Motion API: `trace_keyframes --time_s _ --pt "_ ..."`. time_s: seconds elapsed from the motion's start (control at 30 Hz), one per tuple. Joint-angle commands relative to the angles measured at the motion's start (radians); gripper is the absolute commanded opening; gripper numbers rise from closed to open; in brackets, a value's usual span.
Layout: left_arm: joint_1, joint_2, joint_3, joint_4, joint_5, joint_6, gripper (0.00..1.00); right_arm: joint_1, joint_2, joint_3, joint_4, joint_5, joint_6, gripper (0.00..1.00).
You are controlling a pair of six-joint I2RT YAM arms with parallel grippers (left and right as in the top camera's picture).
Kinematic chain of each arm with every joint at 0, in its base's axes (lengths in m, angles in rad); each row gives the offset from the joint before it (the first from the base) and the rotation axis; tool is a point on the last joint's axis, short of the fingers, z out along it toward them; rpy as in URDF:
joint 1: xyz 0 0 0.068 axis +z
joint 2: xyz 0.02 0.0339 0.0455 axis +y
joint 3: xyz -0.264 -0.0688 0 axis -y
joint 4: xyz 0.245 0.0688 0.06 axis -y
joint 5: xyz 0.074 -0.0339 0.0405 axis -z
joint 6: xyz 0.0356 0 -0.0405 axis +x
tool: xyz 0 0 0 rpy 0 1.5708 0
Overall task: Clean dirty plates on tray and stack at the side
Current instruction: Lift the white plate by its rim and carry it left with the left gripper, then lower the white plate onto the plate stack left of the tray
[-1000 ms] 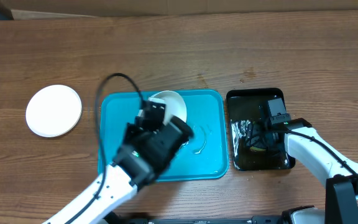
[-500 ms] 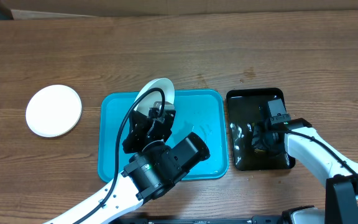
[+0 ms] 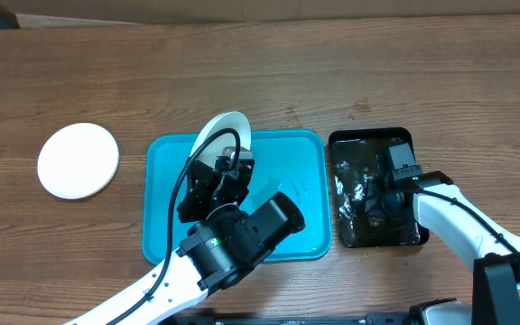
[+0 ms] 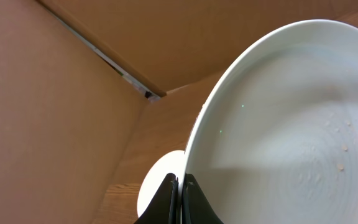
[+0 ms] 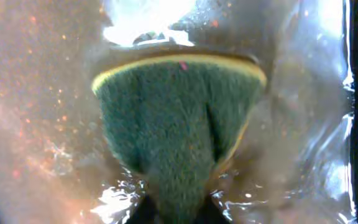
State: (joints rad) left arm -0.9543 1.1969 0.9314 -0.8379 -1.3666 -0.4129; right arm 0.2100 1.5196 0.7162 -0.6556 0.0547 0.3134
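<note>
wood-grain table [image 3: 332, 72], cardboard walls behind. l gripper [image 4: 180, 186] is pinched tight on the rim of the held plate [image 4: 278, 124], w/ only the rim's thickness between its fingers. plate's tipped up nearly on edge above the far end of the blue tray [image 3: 305, 181]. from above its long line slants near-l to far-r, and the dished face is turned back toward the wrist cam. a few small pale-brown specks show on that face, out to the r of the grip point.

r gripper [image 3: 373, 197] is down in the black tray [image 3: 403, 140], well off to the r of the l gripper. it's clamped on a green sponge [image 5: 179, 118] that bulges out ahead of its fingers, wet glare all round.

what the next move turns on, imo: the sponge lies r of the plate, w/ both tray rims and a strip of bare blue tray between. r arm has the sponge, so it's the one to travel: up over the black tray's wall, then l. the l arm's bulk sprawls over the near half of the blue tray and its cable [image 3: 188, 171] loops just l of the gripper, so the far-r side looks the cleaner way in.

side plate [image 3: 78, 160] lies flat on the table well to the l of the l gripper, apart from the tray, prob where the stack goes. can't see a 3rd plate.
</note>
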Motion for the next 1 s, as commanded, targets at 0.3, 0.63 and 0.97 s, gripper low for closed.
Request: trace_keyframes --time_s 0.3,0.63,0.97 --pt "-0.002 -0.013 -0.006 0.013 0.01 -0.041 0.04 -0.003 0.013 -0.01 0.186 0.05 -0.025 0.97" --pt "0.067 -0.015 -0.006 0.019 0.163 -0.197 0.06 -0.003 0.016 -0.01 0.183 0.049 -0.023 1.0" --pt "0.697 -0.015 -0.006 0.174 0.899 -0.199 0.04 -0.003 0.016 -0.01 0.183 0.049 -0.023 1.0"
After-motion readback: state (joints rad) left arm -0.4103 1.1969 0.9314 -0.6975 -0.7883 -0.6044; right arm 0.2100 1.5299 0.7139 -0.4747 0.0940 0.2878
